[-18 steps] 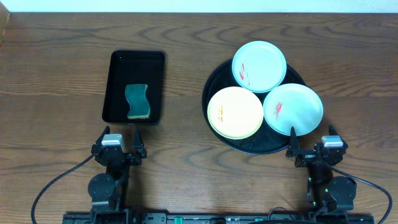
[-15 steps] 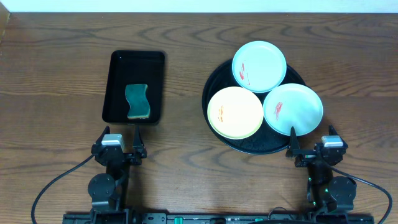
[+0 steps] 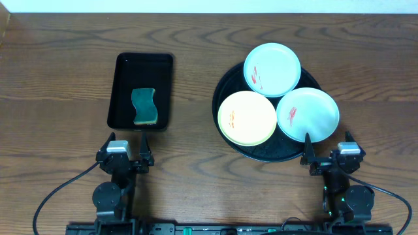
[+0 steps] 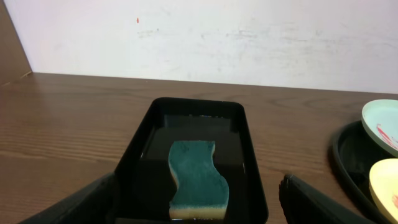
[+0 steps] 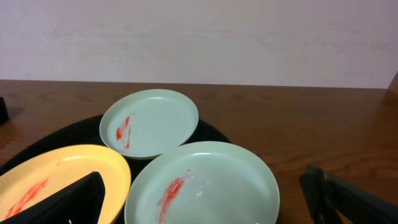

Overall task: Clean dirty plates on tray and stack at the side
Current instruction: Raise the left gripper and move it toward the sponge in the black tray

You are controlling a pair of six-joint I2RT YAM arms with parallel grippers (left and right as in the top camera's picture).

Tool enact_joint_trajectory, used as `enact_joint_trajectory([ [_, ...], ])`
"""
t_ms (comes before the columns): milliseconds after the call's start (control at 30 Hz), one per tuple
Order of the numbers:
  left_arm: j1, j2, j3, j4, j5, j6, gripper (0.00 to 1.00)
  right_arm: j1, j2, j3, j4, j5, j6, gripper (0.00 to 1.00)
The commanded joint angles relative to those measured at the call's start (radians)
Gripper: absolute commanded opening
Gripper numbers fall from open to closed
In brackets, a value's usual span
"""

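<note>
Three plates lie on the round black tray: a mint-green plate at the back, a pale yellow plate at the front left and a second mint-green plate at the front right, each with red or orange smears. The wrist views show the same near mint plate, far mint plate and yellow plate. My right gripper stands open just in front of the tray's near edge, nothing between its fingers. My left gripper is open too, just short of the rectangular tray, holding nothing.
A rectangular black tray at the left holds a green sponge, also seen in the left wrist view as the sponge. Bare wooden table surrounds both trays. A pale wall rises behind the table's far edge.
</note>
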Motion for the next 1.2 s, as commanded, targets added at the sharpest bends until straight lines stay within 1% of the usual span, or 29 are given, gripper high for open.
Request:
enact_joint_trajectory([
  [0,0.006,-0.007,-0.009,-0.045,0.014,0.010,0.82,0.006,-0.005,0.000,-0.005,0.002,-0.015,0.99],
  [1033,0.006,-0.007,-0.009,-0.045,0.014,0.010,0.82,0.006,-0.005,0.000,-0.005,0.002,-0.015,0.99],
  [1100,0.006,-0.007,-0.009,-0.035,-0.020,0.055,0.82,0.006,-0.005,0.000,-0.005,0.002,-0.015,0.99],
  [1133,0.006,-0.007,-0.009,-0.023,-0.023,0.056,0.82,0.006,-0.005,0.000,-0.005,0.002,-0.015,0.99],
  [1167,0.006,-0.007,-0.009,0.001,0.000,0.029,0.82,0.006,-0.005,0.000,-0.005,0.002,-0.015,0.99],
])
